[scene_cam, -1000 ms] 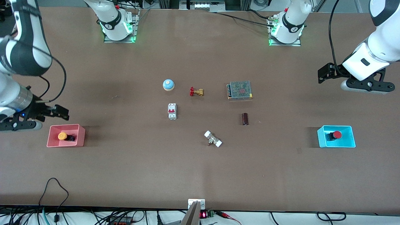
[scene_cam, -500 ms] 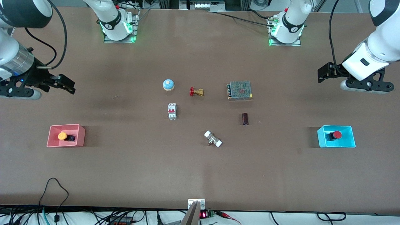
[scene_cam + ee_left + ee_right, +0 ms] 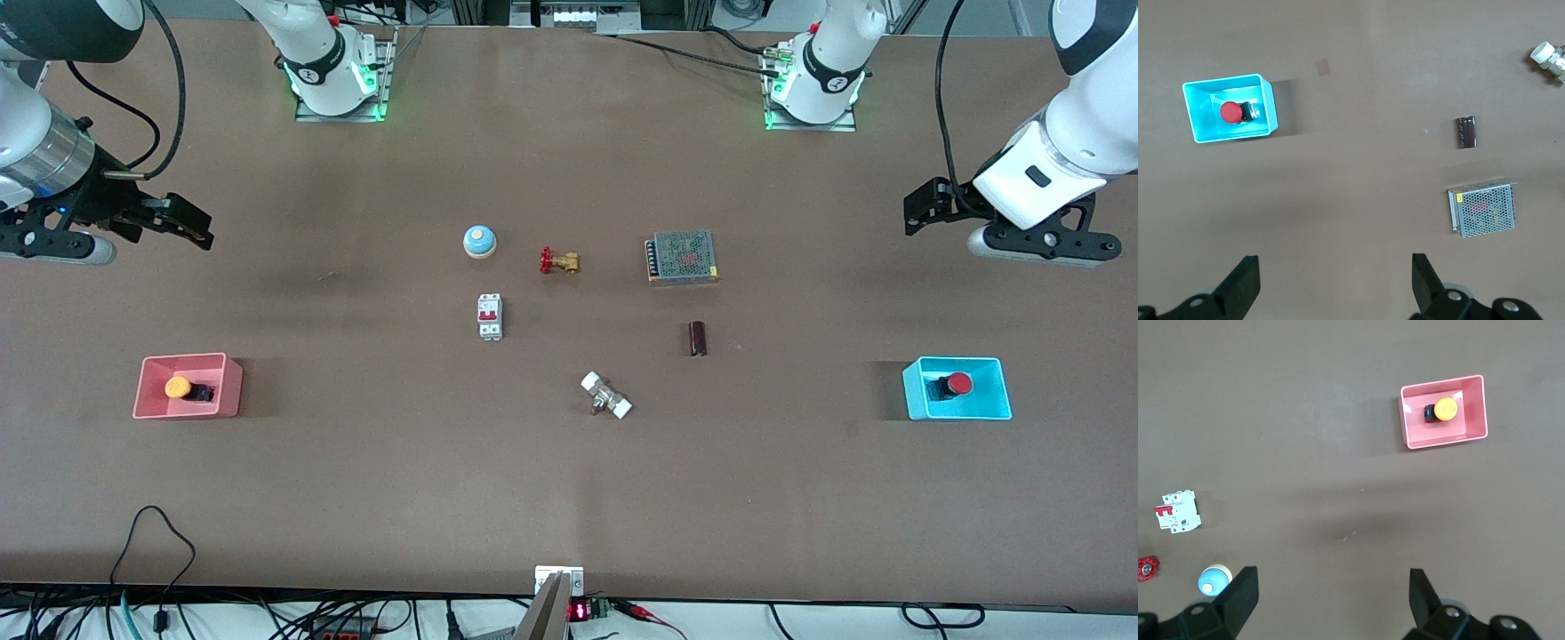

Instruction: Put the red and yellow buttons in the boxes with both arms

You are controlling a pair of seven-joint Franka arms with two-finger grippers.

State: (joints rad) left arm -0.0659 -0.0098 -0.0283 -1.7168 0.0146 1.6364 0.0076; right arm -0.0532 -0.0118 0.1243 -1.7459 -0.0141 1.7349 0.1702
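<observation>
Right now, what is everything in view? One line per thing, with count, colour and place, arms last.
yellow button: one, orange-yellow cap, in the pink box.
red button: one, red cap, in the cyan box.
pink box: one, pink-red, right arm's end of the table.
cyan box: one, cyan-blue, left arm's end.
bell: one, blue, mid-table.
valve: one, brass with red handle, beside the bell.
circuit breaker: one, white and red, nearer the camera than the bell.
power supply: one, metal mesh, beside the valve.
dark cylinder: one, nearer the camera than the power supply.
white fitting: one, nearest of the middle things.
left gripper: black, open, over bare table.
right gripper: black, open, over bare table.
</observation>
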